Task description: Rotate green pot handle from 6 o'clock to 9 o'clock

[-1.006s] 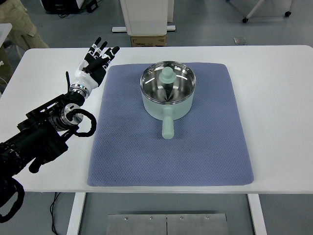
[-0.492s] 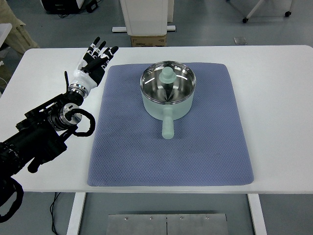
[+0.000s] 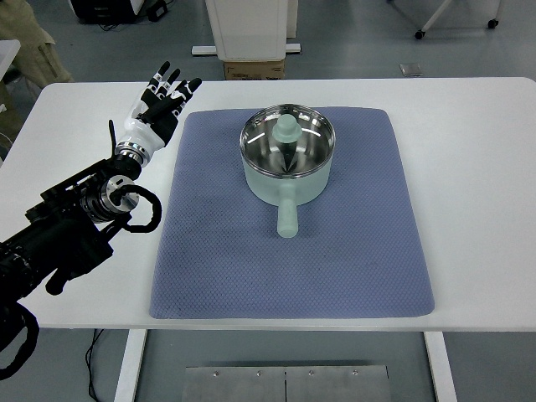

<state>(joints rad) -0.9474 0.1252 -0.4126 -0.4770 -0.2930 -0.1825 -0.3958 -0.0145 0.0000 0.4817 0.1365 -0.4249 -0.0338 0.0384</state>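
A pale green pot (image 3: 287,156) with a glass lid and a green knob stands on the blue mat (image 3: 290,251), toward its far side. Its handle (image 3: 287,216) points straight toward the near edge, at 6 o'clock. My left hand (image 3: 159,104) hovers over the white table left of the mat's far corner, fingers spread and holding nothing. It is well apart from the pot, roughly a pot's width to its left. The black left arm (image 3: 67,239) enters from the lower left.
The white table (image 3: 477,167) has bare surface on both sides of the mat. Beyond its far edge stand a white cabinet (image 3: 251,29) and a cardboard box (image 3: 255,69). A person's trouser leg (image 3: 29,38) shows at the top left.
My left hand has drifted slightly to the left and away from the pot. The pot and its handle have not moved.
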